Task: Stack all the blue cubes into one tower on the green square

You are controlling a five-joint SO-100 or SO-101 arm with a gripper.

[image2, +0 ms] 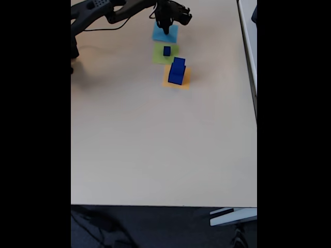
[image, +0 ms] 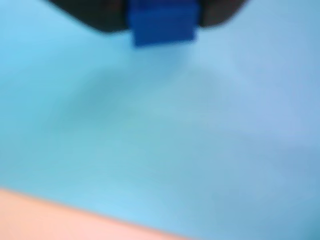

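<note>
Blue cube (image: 162, 22) sits between pincer (image2: 165, 30) fingers, looks pinched though wrist view's blurry. Light-blue square (image2: 165, 33) right underneath; green square (image2: 165, 52) with small cube (image2: 166, 50) just beyond.

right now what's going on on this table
The arm's gripper hangs over the light-blue square. The blurry wrist view shows it seemingly clamped on a blue cube. A small blue cube sits on the green square. What looks like two stacked blue cubes stand on the orange square. No tower is on the green yet.
</note>
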